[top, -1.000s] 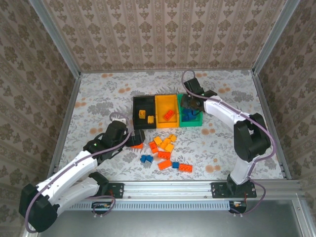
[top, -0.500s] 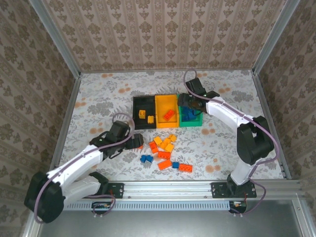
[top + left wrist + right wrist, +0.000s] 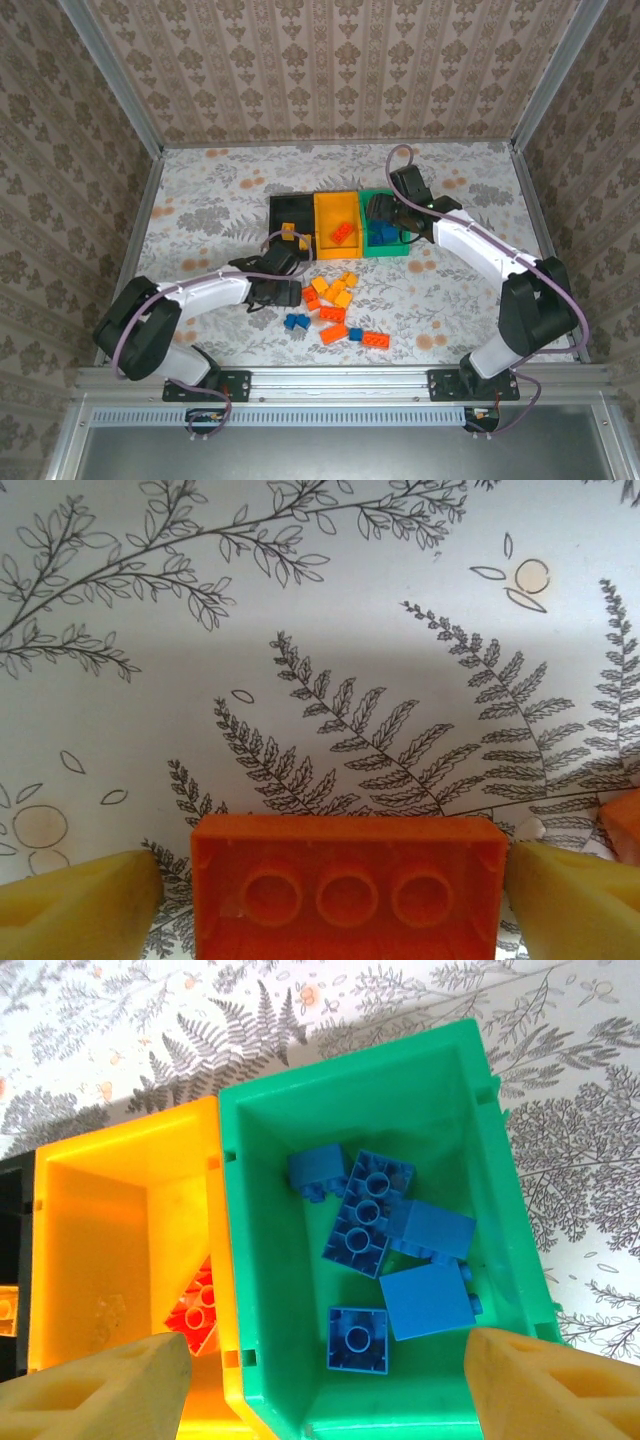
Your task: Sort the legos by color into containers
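1. My left gripper (image 3: pixel 284 291) lay low over the table (image 3: pixel 300 600). Its fingers (image 3: pixel 70 905) flanked the short ends of an orange-red brick (image 3: pixel 348 880), whose long axis ran straight across from finger to finger.
2. I could not tell whether I had it clamped: one finger looked to touch, while a sliver of table showed beside the other.
3. The yellow-orange bin (image 3: pixel 330 205), holding a stored brick (image 3: pixel 343 232) of the same colour, lay near, beyond me and to my right. The black bin (image 3: pixel 283 212) sat straight ahead.
4. My right gripper (image 3: pixel 320 1395) hung spread and empty over the green bin (image 3: pixel 400 1130), well apart from the brick, so I judged the carry belonged to my left arm.
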Controlling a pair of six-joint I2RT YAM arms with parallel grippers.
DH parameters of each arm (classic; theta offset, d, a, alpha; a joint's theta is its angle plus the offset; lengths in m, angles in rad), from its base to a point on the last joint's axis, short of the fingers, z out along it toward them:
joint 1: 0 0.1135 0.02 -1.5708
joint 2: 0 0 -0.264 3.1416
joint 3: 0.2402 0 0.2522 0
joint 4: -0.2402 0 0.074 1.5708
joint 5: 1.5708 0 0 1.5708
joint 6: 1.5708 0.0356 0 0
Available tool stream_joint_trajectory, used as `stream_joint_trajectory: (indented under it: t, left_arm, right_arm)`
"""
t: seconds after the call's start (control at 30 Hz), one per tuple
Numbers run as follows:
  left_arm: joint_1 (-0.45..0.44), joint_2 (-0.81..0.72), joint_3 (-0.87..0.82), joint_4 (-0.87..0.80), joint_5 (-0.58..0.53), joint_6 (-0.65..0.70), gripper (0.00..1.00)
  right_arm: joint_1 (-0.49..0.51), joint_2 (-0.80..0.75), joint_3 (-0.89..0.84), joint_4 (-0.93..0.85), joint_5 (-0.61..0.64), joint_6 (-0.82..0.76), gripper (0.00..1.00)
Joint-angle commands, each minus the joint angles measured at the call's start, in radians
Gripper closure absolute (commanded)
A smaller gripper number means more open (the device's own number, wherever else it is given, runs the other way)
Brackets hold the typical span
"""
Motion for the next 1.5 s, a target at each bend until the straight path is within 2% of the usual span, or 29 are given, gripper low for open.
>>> stream_joint_trajectory:
  t: [0.0, 0.33, 0.43, 0.57, 0.73, 0.83, 1.03, 1.3, 1.37, 1.47]
  left_arm:
    - [-0.007, 0.068, 0.028, -0.004, -0.022, 0.028, 0.14]
    - [-0.029, 0.09, 0.028, -0.002, -0.024, 0.031, 0.36]
    - [-0.029, 0.057, 0.023, -0.015, -0.016, 0.025, 0.42]
    - [-0.043, -0.035, 0.052, -0.054, -0.012, 0.032, 0.45]
    - [-0.062, -0.121, 0.169, -0.097, -0.016, 0.068, 0.46]
    - [-0.062, -0.108, 0.263, -0.076, -0.015, 0.1, 0.46]
    - [-0.053, 0.093, 0.526, -0.01, 0.046, 0.163, 0.46]
    - [-0.018, 0.391, 0.818, -0.036, 0.094, 0.217, 0.45]
    - [-0.016, 0.448, 0.873, -0.055, 0.095, 0.223, 0.4]
    - [-0.016, 0.491, 0.925, -0.068, 0.104, 0.218, 0.21]
  right_arm:
    - [-0.009, -0.04, -0.018, 0.017, -0.019, 0.013, 0.26]
    - [-0.025, -0.065, -0.043, 0.021, -0.022, 0.018, 0.26]
    - [-0.031, -0.072, -0.052, 0.024, -0.023, 0.022, 0.26]
    - [-0.038, -0.1, -0.08, 0.03, -0.028, 0.027, 0.26]
    - [-0.04, -0.154, -0.152, 0.033, -0.038, 0.032, 0.26]
    - [-0.04, -0.226, -0.213, 0.033, -0.042, 0.038, 0.26]
    - [-0.04, -0.303, -0.297, 0.002, -0.049, 0.036, 0.26]
    - [-0.04, -0.378, -0.361, -0.03, -0.043, 0.034, 0.26]
    - [-0.04, -0.393, -0.373, -0.037, -0.044, 0.03, 0.26]
    - [-0.04, -0.411, -0.389, -0.044, -0.051, 0.025, 0.25]
